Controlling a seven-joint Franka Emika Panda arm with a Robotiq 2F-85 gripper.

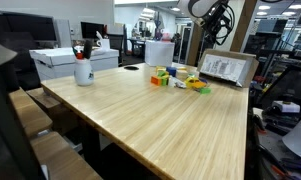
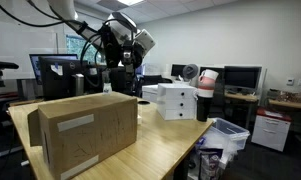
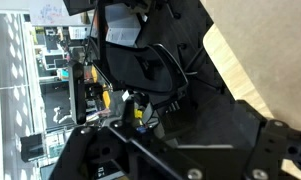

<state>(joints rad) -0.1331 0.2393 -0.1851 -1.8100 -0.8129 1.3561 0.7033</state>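
Hovering high over cardboard box, gripper spread wide, empty, toy blocks' jumbled cluster beside cardboard box.

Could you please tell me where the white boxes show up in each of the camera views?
In an exterior view: the white boxes sit at the table's far left edge, behind the pen cup.
In an exterior view: they are stacked right of centre, beyond the cardboard box.
Wrist view: not in it.
Shared landmark: the light wooden table, in both exterior views.
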